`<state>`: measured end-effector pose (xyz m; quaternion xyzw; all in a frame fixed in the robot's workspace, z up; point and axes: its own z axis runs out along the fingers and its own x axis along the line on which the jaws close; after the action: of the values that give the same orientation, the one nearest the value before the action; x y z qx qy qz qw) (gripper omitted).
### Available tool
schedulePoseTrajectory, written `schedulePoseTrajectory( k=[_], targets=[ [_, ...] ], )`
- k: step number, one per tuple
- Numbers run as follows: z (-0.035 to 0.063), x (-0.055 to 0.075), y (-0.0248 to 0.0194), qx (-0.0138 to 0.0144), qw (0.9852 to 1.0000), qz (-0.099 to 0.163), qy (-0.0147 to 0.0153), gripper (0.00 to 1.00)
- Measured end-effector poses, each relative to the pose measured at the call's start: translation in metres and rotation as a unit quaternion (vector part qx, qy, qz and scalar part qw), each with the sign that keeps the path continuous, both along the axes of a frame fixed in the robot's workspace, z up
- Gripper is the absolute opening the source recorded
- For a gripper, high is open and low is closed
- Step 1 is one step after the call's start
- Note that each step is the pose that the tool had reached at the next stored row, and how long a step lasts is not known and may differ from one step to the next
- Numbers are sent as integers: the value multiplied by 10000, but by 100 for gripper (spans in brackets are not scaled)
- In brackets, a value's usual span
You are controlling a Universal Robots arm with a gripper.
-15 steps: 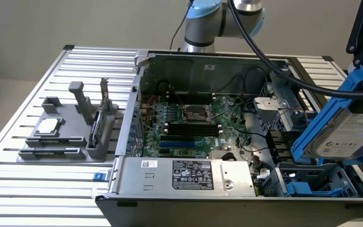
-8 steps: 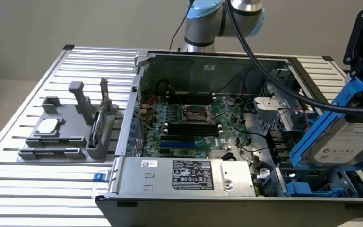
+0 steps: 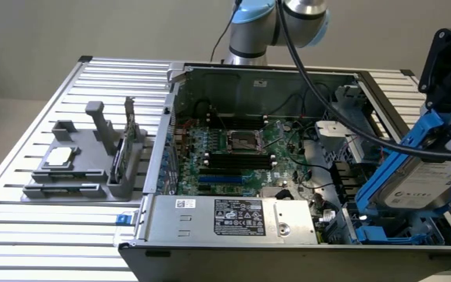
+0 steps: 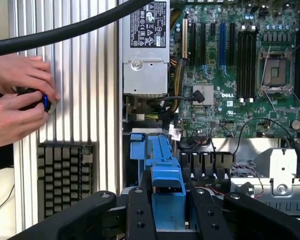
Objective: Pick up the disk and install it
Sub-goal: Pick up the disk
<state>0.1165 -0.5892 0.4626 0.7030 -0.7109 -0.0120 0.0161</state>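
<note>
You have the gripper (image 3: 450,126) clamped on the disk (image 3: 433,182): its black fingers (image 4: 140,217) pinch the blue carrier from both sides, and the disk hangs from them off the table (image 3: 22,235). In the exterior view the disk is at that view's right, tilted, with its white label facing out. Its lower end is over the front corner of the open case (image 3: 288,261), just above the blue bay (image 3: 382,235). You cannot tell from either view whether that lower edge touches the bay. Inside the case the motherboard (image 3: 241,158) lies flat with its socket (image 3: 241,141) uncovered, and the silver power supply (image 3: 234,217) runs along the front wall. To the exterior view's left of the case, a grey fixture (image 3: 69,188) rests on the slatted table. It holds a square chip (image 3: 59,155) lying flat and a thin card (image 3: 120,158) standing on edge, both well apart from the gripper. In the wrist view you look along the carrier, gripped between the fingers, toward the bay and the motherboard beyond it. There, two hands (image 4: 20,95) are held together over the table beside the case, closed around a small black-and-blue object that you cannot make out. A keyboard (image 4: 65,175) lies near them, and a thick black cable (image 4: 65,30) crosses in front of the table.
</note>
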Motion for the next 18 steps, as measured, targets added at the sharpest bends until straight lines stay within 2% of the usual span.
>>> schedulePoseTrajectory(
  k=[3, 6, 11, 14, 18],
  targets=[
    [-50, 3, -30, 37, 10000, -4, 0, 33],
    [-86, 3, -70, 113, 9999, -5, 0, 33],
    [-122, 5, -102, 235, 9997, -5, 0, 33],
    [-147, 5, -124, 265, 9996, -6, 0, 33],
    [-152, 6, -150, 272, 9996, -5, -9, 33]
  ],
)
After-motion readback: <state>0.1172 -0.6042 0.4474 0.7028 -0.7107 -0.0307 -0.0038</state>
